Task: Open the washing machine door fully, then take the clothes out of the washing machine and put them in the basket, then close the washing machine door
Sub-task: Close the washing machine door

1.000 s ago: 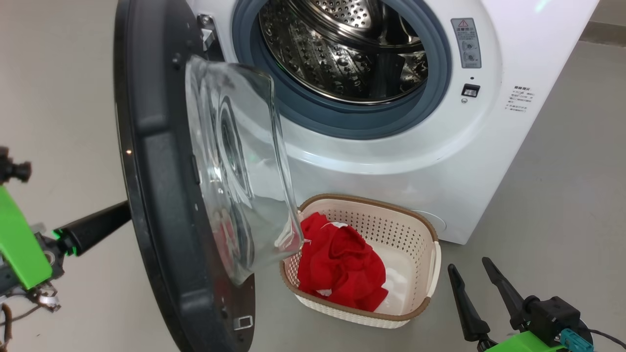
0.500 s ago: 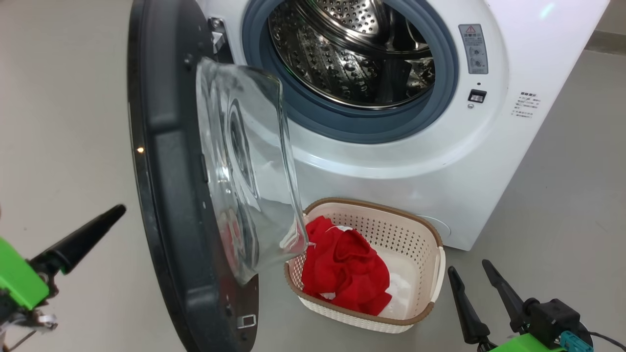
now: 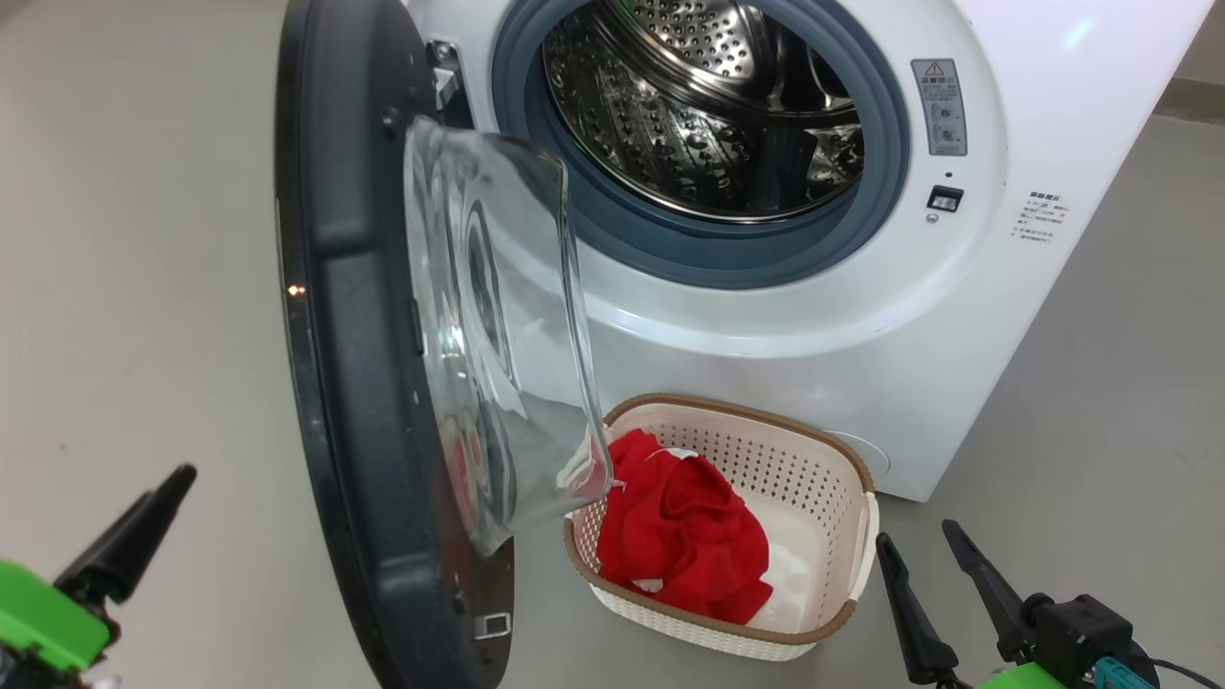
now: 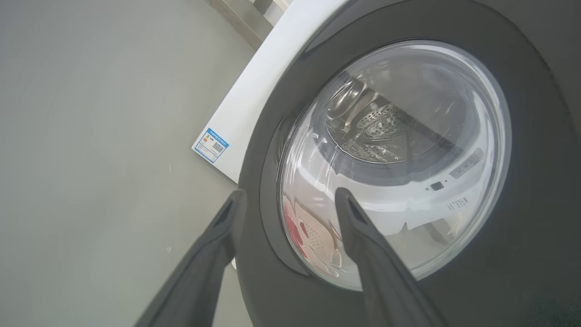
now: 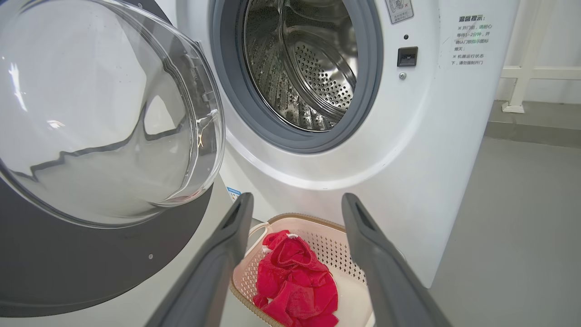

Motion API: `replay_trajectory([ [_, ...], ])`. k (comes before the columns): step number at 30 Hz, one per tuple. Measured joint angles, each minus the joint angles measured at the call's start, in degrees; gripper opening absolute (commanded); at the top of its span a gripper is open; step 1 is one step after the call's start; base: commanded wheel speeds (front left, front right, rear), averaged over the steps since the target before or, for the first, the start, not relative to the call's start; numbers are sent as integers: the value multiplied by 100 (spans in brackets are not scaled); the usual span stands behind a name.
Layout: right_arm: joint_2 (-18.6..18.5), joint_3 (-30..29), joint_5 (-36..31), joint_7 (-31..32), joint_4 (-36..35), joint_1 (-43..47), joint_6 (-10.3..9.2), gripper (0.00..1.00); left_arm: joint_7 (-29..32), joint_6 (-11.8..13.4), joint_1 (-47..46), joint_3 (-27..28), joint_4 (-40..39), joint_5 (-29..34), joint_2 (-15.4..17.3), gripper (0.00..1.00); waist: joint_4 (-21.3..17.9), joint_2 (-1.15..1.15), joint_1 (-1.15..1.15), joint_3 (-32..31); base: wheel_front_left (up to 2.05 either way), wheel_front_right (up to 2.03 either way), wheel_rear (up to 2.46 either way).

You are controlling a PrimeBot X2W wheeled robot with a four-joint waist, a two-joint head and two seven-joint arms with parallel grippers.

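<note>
The washing machine (image 3: pixel 813 364) stands with its steel drum (image 3: pixel 708 124) bare of clothes. Its door (image 3: pixel 354 335) is swung out to the left, seen edge-on, the glass bowl facing the drum. On the floor before the machine sits the basket (image 3: pixel 766 450) with the red clothes (image 3: pixel 684 536) lying in it. My left gripper (image 3: pixel 167 483) is open at the lower left, behind the door's outer face (image 4: pixel 522 250) and apart from it. My right gripper (image 3: pixel 917 534) is open and holds nothing, low on the right beside the basket (image 5: pixel 336 254) and clothes (image 5: pixel 295 281).
Grey floor surrounds the machine on both sides. A blue label (image 4: pixel 211 145) marks the machine's lower front. The door latch socket (image 3: pixel 945 198) sits to the right of the drum opening. A white frame (image 5: pixel 522 68) stands behind the machine on the right.
My left gripper has drawn back from the door's outer edge toward the lower left. The head camera has shifted a little; the door, basket and right gripper keep their places.
</note>
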Motion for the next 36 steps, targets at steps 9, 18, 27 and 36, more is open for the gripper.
replay_trajectory([
  [9,-3,29,1,0,1,16,0,100,-955,0,265,-420,437,131,-71,100,9,0,0,34,0,0,0],
  [18,-9,46,1,0,11,16,0,100,-1769,0,446,-872,693,257,-207,100,-2,0,0,33,0,0,0],
  [27,-23,67,2,0,26,16,0,100,-2974,-3,536,-1296,1072,979,-289,100,-15,0,0,12,0,0,0],
  [36,-35,66,1,0,24,16,0,100,-3073,-4,537,-488,1011,2914,-972,100,16,0,0,13,0,0,0],
])
